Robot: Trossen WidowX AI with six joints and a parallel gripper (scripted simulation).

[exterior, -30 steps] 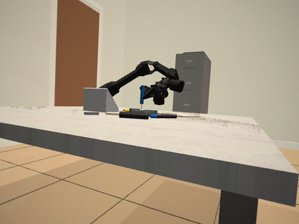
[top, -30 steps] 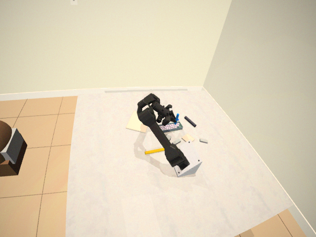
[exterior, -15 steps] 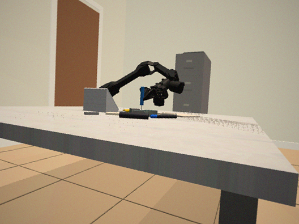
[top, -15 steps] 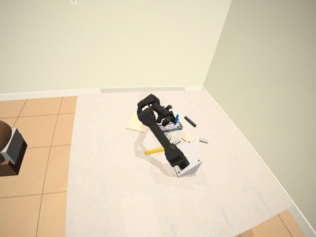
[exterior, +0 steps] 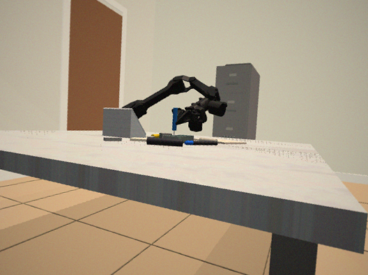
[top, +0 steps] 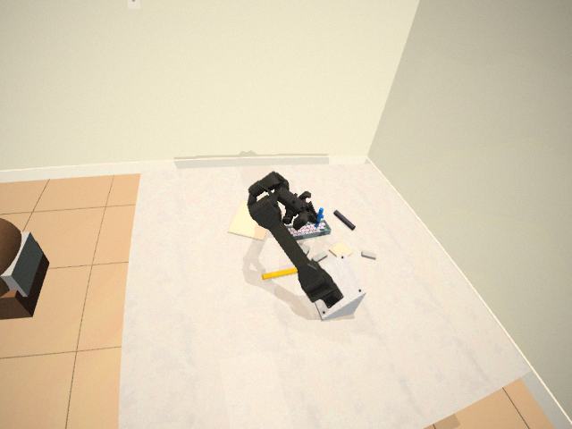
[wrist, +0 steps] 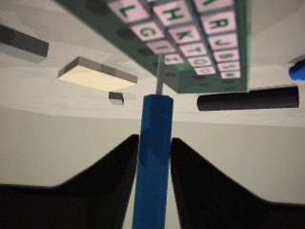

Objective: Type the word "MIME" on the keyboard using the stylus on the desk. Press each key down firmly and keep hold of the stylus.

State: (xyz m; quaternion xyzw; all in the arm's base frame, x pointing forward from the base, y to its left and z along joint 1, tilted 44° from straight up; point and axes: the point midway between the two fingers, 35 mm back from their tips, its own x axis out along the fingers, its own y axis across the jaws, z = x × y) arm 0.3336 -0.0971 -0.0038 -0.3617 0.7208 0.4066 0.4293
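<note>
My gripper [top: 317,219] [exterior: 177,120] [wrist: 154,142] is shut on the blue stylus [top: 320,214] [exterior: 174,118] [wrist: 156,114], which stands nearly upright with its thin metal tip downward. The green keyboard [top: 329,229] [exterior: 186,137] [wrist: 195,87] with pale pink keys lies under the stylus. In the wrist view the tip overlaps the edge of the I key [wrist: 158,47], beside the Z key [wrist: 172,59]; whether it touches or presses a key cannot be told. G, L, H, K, T, R, J and B keys also show. I cannot make out an M or E key.
A black cylinder [top: 344,219] [exterior: 164,141] [wrist: 248,98] lies beyond the keyboard's end, near a blue-ended object [exterior: 188,142] [wrist: 297,71]. A tan block [top: 340,249] [wrist: 97,77] and grey blocks lie beside the keyboard. A yellow bar [top: 279,273] and a cream pad [top: 244,224] lie farther off.
</note>
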